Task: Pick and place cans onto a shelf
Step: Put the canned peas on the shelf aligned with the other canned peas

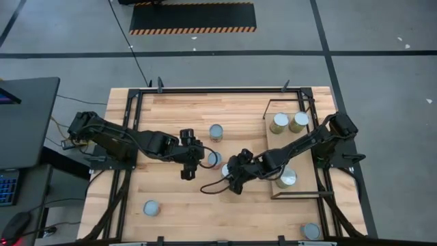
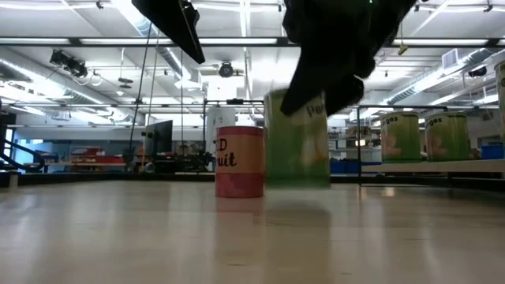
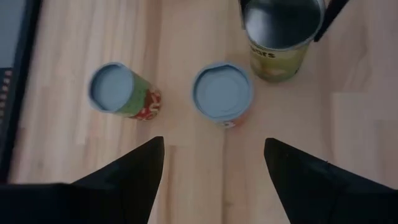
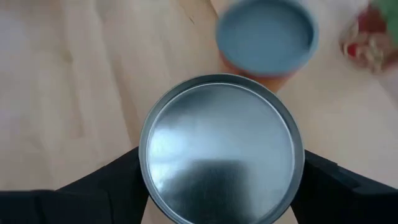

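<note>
While the wooden surface (image 1: 171,116) fills most of the high view, the shelf (image 1: 306,164), a light-wood panel in a thin black frame, lies along its right edge.

The right arm reaches from that edge across the shelf toward the middle of the surface. There the right gripper (image 4: 221,171) has its jaws clamped on either side of a green-labelled can (image 4: 221,149) with a shiny silver top. In the low view this can (image 2: 298,150) hangs under the dark gripper (image 2: 331,75), and its base looks to be just clear of the wood.

The left arm comes in from the left edge. The left gripper (image 3: 214,146) hovers near the middle too, with its jaws spread wide and nothing between them.

Just beside the held can stands an orange-red can (image 1: 214,159), upright on the surface. A can with a green and red label (image 1: 216,132) stands a little farther toward the edge at the top of the high view.

Three cans sit on the shelf. Two (image 1: 279,122) (image 1: 298,121) are side by side at its end nearest that top edge, and a third (image 1: 287,179) is near its opposite end.

Two more stand well apart by the opposite edge of the surface, one (image 1: 151,208) toward the left corner and one (image 1: 311,231) in the right corner.
</note>
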`<state>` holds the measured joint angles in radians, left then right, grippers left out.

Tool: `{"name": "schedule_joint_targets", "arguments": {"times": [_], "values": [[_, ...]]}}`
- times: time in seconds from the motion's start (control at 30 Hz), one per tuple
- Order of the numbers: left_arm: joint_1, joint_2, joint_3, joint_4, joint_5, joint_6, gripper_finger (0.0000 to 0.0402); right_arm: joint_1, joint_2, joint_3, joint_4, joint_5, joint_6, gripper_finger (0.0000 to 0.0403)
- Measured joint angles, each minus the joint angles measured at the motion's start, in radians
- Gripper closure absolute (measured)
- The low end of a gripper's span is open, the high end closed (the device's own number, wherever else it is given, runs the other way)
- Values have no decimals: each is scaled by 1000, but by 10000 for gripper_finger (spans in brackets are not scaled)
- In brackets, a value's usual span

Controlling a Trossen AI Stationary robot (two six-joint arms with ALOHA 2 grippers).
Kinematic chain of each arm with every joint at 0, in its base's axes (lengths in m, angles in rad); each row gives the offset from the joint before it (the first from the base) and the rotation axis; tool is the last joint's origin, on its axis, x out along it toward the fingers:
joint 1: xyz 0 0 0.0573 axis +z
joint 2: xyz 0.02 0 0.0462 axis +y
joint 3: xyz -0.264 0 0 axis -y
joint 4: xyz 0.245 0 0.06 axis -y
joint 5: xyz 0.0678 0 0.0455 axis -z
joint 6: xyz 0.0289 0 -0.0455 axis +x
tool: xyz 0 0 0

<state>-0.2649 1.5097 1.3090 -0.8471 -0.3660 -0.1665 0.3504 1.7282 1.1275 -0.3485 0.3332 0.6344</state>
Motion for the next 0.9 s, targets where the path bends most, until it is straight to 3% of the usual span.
{"name": "schedule_joint_targets", "arguments": {"times": [0.27, 0.57, 0.7, 0.9], "values": [[-1, -52, 0, 10, 41, -10, 118, -36, -269, 0, -136, -46, -286, 87], [0, -80, 0, 47, -12, -151, 118, -22, -640, 0, -529, -83, -338, 87], [0, -76, 0, 190, -36, -289, 118, 30, -788, 0, -725, -157, -313, 87], [0, -76, 0, 510, -167, -392, 118, 165, -955, 0, -978, -231, -237, 87]]}}
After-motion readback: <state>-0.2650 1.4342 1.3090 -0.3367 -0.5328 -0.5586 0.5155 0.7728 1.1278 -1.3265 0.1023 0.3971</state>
